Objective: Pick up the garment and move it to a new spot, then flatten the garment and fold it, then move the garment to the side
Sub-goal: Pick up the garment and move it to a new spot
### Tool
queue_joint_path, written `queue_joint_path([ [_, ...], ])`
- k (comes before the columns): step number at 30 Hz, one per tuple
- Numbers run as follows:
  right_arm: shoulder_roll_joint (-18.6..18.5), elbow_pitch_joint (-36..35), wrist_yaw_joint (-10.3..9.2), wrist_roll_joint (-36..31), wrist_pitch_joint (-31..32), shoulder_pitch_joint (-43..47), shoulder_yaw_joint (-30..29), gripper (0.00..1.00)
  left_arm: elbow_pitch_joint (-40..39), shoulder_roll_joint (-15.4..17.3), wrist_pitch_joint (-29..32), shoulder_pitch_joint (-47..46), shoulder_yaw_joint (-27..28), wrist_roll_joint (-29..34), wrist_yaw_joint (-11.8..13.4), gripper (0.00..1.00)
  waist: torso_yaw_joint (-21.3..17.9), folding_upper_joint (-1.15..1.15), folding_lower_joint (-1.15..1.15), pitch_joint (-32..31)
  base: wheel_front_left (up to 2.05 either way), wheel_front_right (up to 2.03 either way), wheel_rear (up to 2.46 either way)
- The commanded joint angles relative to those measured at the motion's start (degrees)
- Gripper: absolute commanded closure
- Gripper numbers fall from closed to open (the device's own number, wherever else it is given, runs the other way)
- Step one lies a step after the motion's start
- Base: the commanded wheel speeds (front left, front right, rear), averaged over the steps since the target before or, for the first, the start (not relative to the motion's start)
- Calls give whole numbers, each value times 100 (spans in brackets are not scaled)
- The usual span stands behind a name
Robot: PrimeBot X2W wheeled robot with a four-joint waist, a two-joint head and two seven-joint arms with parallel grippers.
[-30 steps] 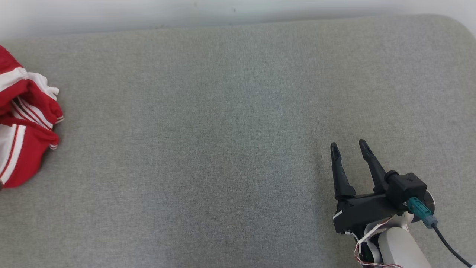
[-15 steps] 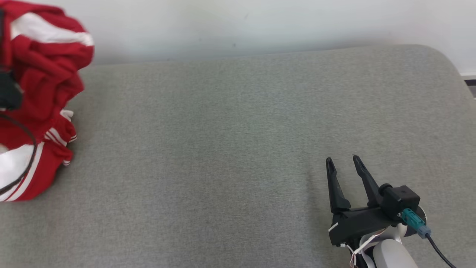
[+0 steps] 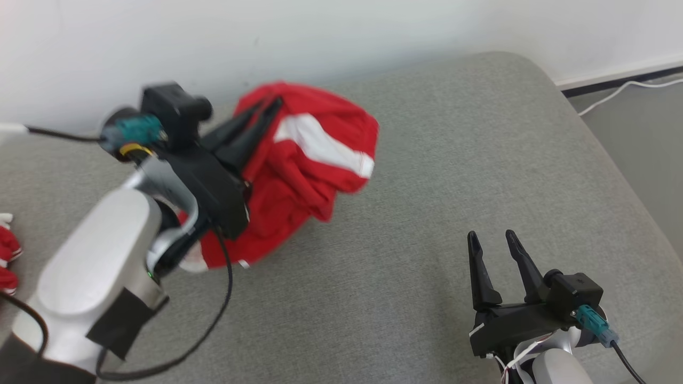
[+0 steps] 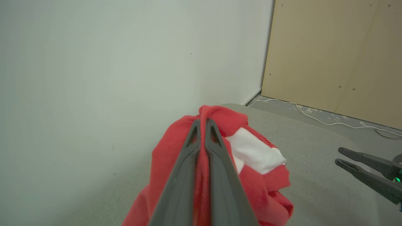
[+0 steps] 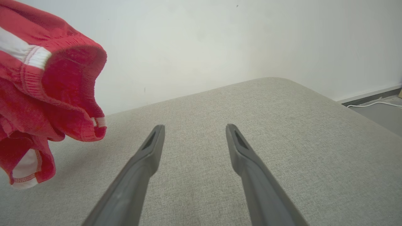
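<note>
The garment (image 3: 299,176) is red with white stripes and hangs bunched above the grey cushion surface (image 3: 405,224). My left gripper (image 3: 269,109) is shut on its upper fold. In the left wrist view the two fingers pinch the red cloth (image 4: 220,125) between them at the left gripper (image 4: 202,124). In the right wrist view the garment (image 5: 47,91) dangles at the upper left, off the surface. My right gripper (image 3: 490,238) stands open at the lower right, well clear of the cloth, with nothing between its fingers (image 5: 150,147).
A white wall (image 3: 320,32) runs along the back of the cushion. The cushion's rounded right edge drops to a grey floor with a white cable (image 3: 624,90). A tan board (image 4: 339,53) stands beyond. A red scrap (image 3: 6,256) shows at the far left edge.
The head camera has swung right and up. My left gripper has lifted the garment off the surface and carried it toward the middle. My right gripper stays open but has moved a little to the right.
</note>
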Motion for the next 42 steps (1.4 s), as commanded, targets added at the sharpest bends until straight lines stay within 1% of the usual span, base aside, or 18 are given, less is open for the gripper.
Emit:
queue_joint_path([
  [1, 12, -15, 2, -7, -4, 61, 15, 0, -23, 18, -59, 125, -30, -25, 9, 100, -90, 0, 1, 36, 0, 0, 0],
  [7, 13, -9, 2, 20, -5, 52, 49, 0, 139, -240, -354, 705, -215, -138, 72, 100, -207, 0, 1, 21, 0, 0, 0],
  [14, 14, 13, 2, -62, -5, 74, 29, 0, 513, -502, -770, 1281, -366, -245, 109, 100, -186, 0, 1, 14, 0, 0, 0],
  [18, 7, 63, 2, -78, -5, 52, 82, 0, 944, -681, -1020, 1530, -540, -270, 78, 100, -78, 0, 1, -27, 0, 0, 0],
  [23, -36, 88, 2, -114, -5, 6, 90, 0, 1363, -832, -1333, 1609, -709, -223, 53, 100, 24, 0, 1, -69, 0, 0, 0],
  [24, -36, 90, 2, -117, -5, 22, 86, 0, 1424, -861, -1402, 1620, -751, -191, 55, 38, 56, 0, 1, -90, 0, 0, 0],
  [25, -36, 96, 2, -126, -5, 43, 92, 0, 1471, -896, -1477, 1643, -763, -187, 54, 0, 81, 0, 1, -108, 0, 0, 0],
  [28, -34, 127, 2, -160, -5, 100, 113, 0, 1534, -1009, -1688, 1734, -777, -242, 51, 0, 153, 0, 1, -175, 0, 0, 0],
  [35, -71, 149, 2, -142, -5, 154, 88, 0, 1290, -1136, -2082, 1993, -626, -240, 225, 0, 369, 0, 1, -290, 0, 0, 0],
  [39, -94, 116, 2, -155, -5, 205, 61, 0, 938, -1047, -2215, 2314, -375, -92, 450, 0, 551, 0, 1, -345, 0, 0, 0],
  [42, -119, 136, 2, -166, -5, 261, 42, 0, 666, -917, -2255, 2628, -124, 119, 679, 0, 665, 0, 1, -429, 0, 0, 0],
])
